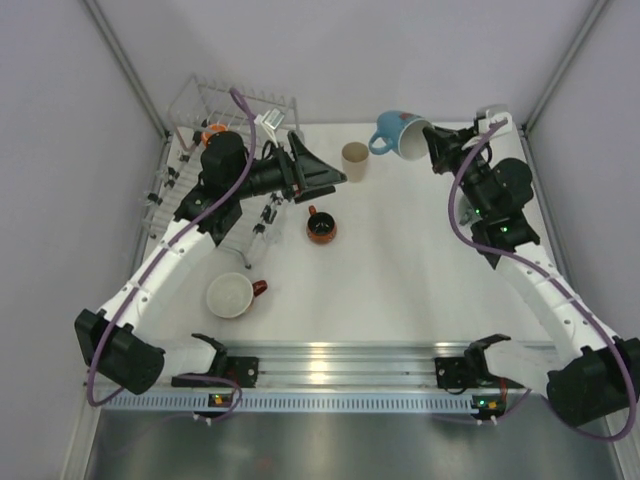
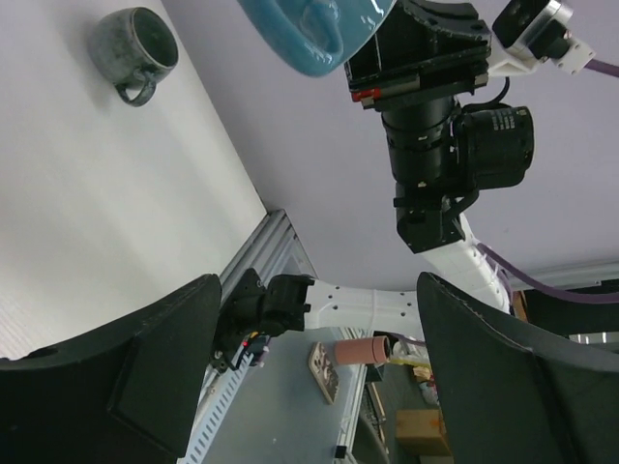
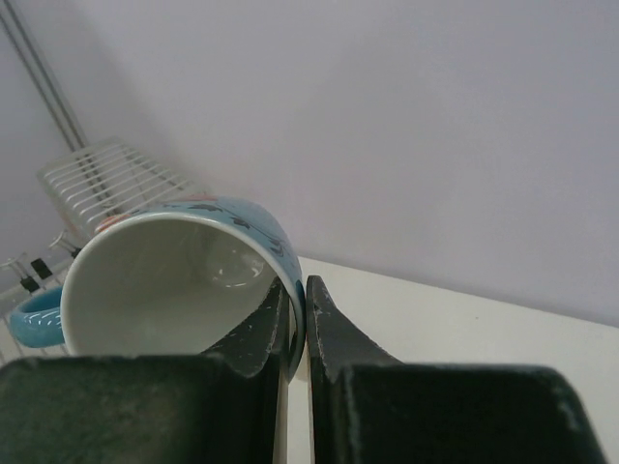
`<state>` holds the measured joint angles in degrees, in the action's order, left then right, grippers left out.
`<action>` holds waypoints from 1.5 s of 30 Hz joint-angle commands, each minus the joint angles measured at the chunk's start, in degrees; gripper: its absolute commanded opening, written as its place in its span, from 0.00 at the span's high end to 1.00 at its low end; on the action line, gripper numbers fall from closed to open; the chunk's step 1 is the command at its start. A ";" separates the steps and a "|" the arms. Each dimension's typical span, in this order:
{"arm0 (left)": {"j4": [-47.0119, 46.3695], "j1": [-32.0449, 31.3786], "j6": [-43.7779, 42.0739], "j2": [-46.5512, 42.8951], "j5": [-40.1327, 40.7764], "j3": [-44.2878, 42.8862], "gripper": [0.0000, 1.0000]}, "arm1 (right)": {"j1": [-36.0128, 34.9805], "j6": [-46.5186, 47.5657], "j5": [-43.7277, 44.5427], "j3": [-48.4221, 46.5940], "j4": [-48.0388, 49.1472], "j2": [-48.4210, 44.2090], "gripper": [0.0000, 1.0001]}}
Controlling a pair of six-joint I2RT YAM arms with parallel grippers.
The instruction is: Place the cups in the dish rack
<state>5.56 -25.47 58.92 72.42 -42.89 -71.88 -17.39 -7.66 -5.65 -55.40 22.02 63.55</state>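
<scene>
Pinched fingers filled the bottom of the right wrist view. The right gripper (image 3: 298, 287) was closed on the wall of the light blue mug (image 3: 174, 280), one finger inside the rim and one outside. That seemed a sensible hold for a cup too wide to span. From above, the mug hung tilted at one o'clock, apparently clear of the table, probably raised for the trip to the dish rack (image 1: 200, 100) at ten o'clock.

The left gripper (image 1: 322, 165) hovered just beside the rack, pointing toward three o'clock. Its jaws were spread wide with nothing between them, so it looked free to take the next cup.

The overhead view gave most of the count:
- the orange mug (image 1: 213, 132) sat in the rack;
- the beige tumbler (image 1: 355, 158) stood upright near twelve o'clock;
- the small dark mug (image 1: 321, 228) sat at the centre;
- the white cup (image 1: 230, 295) sat at seven o'clock, right beside the rack.

The exact rim pinch was too small to read from overhead, and only the right wrist view showed it. The left wrist view confirmed the empty gap.
</scene>
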 commanded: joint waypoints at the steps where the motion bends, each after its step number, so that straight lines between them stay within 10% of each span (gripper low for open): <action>1: -8.36 0.25 3.39 -0.09 -3.24 0.86 0.12 | -2.82 0.72 -0.41 1.33 9.62 -4.57 1.00; 24: -40.87 0.34 32.46 3.25 -8.26 14.13 0.32 | -20.93 3.88 0.73 6.70 15.77 -7.04 1.00; 34: -51.00 0.25 41.01 3.08 -7.38 19.40 1.00 | -21.72 4.67 0.99 11.10 19.73 -6.16 1.00; 36: -51.09 0.34 40.93 2.99 -7.29 19.41 1.00 | -21.81 4.50 0.64 11.19 19.73 -5.81 1.00; 45: -50.92 1.92 37.86 1.76 -6.67 18.88 1.00 | -21.72 2.83 2.66 11.89 18.50 -6.15 0.63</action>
<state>-39.03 -24.69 99.04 75.92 -51.33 -52.31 -38.04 -3.73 -3.70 -43.44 36.71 58.43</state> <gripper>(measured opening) 0.233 0.354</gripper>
